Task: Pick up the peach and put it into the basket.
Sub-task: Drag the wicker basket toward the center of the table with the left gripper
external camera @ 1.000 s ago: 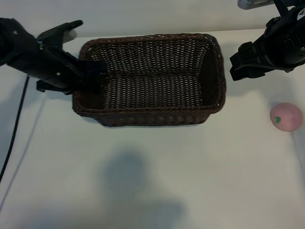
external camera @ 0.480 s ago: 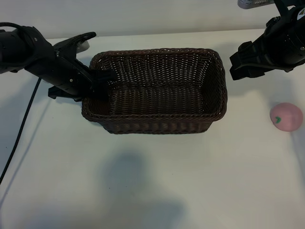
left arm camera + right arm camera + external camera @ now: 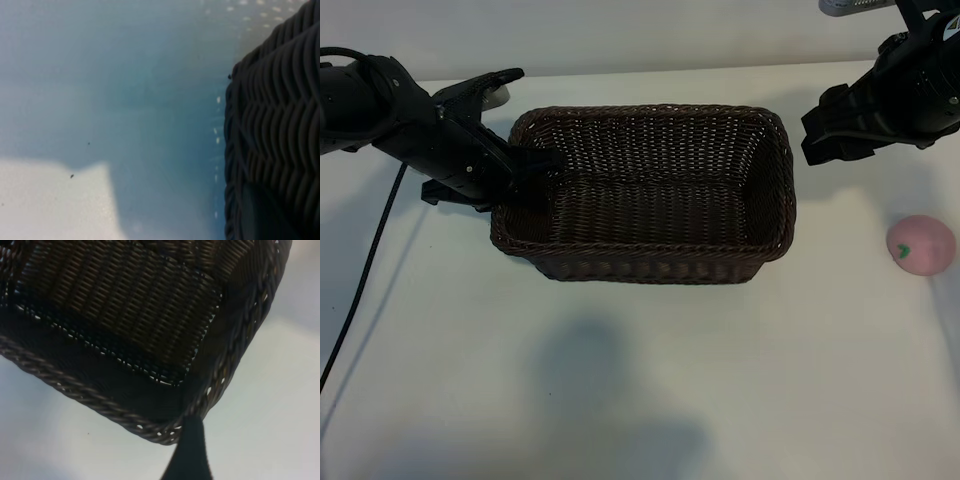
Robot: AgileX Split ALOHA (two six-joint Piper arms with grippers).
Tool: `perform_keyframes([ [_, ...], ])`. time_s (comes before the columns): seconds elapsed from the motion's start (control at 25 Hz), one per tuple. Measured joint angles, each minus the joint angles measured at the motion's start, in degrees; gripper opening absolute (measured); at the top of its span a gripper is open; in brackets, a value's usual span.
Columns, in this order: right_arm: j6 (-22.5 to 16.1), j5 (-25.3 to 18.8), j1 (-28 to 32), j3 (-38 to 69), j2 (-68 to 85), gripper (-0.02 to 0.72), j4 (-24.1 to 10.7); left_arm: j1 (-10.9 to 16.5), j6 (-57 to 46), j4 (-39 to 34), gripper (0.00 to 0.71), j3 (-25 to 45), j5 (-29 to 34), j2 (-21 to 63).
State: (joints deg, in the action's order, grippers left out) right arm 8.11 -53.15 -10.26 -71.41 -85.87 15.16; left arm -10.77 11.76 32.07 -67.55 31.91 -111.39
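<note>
At the far left of the exterior view we see the left pincer (image 3: 525, 170) clamped on the short left wall of the basket (image 3: 650, 262), one finger inside and one outside the braided rim, and the left wrist view shows that woven wall pressed close against the camera. The basket sits flat on the white counter (image 3: 620, 400) in the middle of the scene and holds nothing. Just past its right rim hangs the right pincer (image 3: 820, 128), its jaws spread wide and holding nothing; its wrist view looks down on the basket's near corner. Farthest right, well apart from the basket and near the counter's edge, lies the peach (image 3: 920, 244), untouched. We judge the pick has not begun, and the risks sit on that right side: the round fruit could roll off the edge if a finger nudges it instead of straddling it, and the arm swinging toward it could clip the basket's rim. A slip of the left hold would let the basket skid during the drop
</note>
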Motion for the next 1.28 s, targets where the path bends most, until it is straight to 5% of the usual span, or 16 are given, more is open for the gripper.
perform_keyframes([
  [0.76, -0.07, 0.05, 0.0, 0.0, 0.0, 0.593, 0.0, 0.0, -0.33, 0.83, 0.177, -0.49, -0.03, -2.09],
  [0.84, -0.07, 0.05, 0.0, 0.0, 0.0, 0.593, 0.0, -0.11, -0.33, 1.19, 0.239, -0.49, 0.08, -2.09],
  [1.12, -0.07, 0.05, 0.0, 0.0, 0.0, 0.593, 0.0, -0.11, -0.7, 0.38, 0.665, -0.49, 1.66, 0.28],
  [1.28, -0.07, 0.05, 0.0, 0.0, 0.0, 0.593, 0.0, -0.11, -4.67, -6.69, 0.702, -0.49, 4.05, 4.39],
])
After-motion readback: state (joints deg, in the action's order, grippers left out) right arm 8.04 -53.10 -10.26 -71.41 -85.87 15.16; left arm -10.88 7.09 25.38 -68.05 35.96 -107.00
